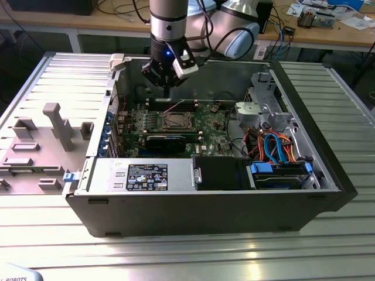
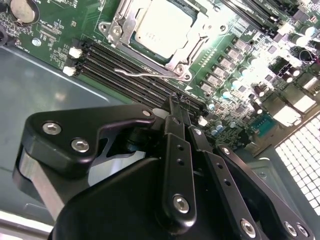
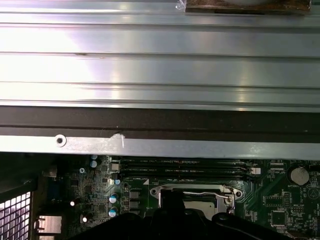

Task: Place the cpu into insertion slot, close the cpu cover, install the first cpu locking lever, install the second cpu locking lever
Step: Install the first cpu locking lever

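The small flat square cpu with its dull silver-grey metal top (image 2: pixel 162 27) already lies in the insertion slot in the middle of the green motherboard (image 2: pixel 45 37), framed by the thin silvery metal cpu cover (image 2: pixel 131 21) with its square window. I'd judge the chip light, rigid and fragile underneath, best touched only by its edges, and the cover stiff springy sheet metal. A thin bent wire locking lever (image 2: pixel 145 74) stands out beside the cover, along the long black memory slots (image 2: pixel 110 62), seemingly not latched. The black gripper (image 2: pixel 177 111) hangs just above those slots with its fingers pressed together, holding nothing — poised above the back of the open grey computer case (image 1: pixel 205 219) on the ribbed metal worktop (image 1: pixel 176 254).
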### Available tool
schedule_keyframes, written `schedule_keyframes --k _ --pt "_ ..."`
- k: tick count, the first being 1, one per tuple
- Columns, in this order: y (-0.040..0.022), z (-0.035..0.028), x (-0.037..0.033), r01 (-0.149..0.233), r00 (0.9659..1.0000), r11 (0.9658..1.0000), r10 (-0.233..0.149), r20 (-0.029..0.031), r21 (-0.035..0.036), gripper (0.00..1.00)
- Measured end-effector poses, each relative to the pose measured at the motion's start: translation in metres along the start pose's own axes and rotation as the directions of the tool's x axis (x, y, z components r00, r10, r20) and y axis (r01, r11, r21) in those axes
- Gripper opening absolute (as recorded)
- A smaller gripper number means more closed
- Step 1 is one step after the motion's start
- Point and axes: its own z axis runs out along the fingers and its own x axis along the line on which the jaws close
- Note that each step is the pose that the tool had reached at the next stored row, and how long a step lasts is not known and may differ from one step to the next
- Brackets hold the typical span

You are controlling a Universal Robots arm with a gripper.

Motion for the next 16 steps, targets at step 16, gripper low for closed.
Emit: schedule_keyframes --k 16 --pt "-0.0004 0.002 -0.0095 0.0 1.0 1.0 0.0 -0.0001 0.0 0.11"
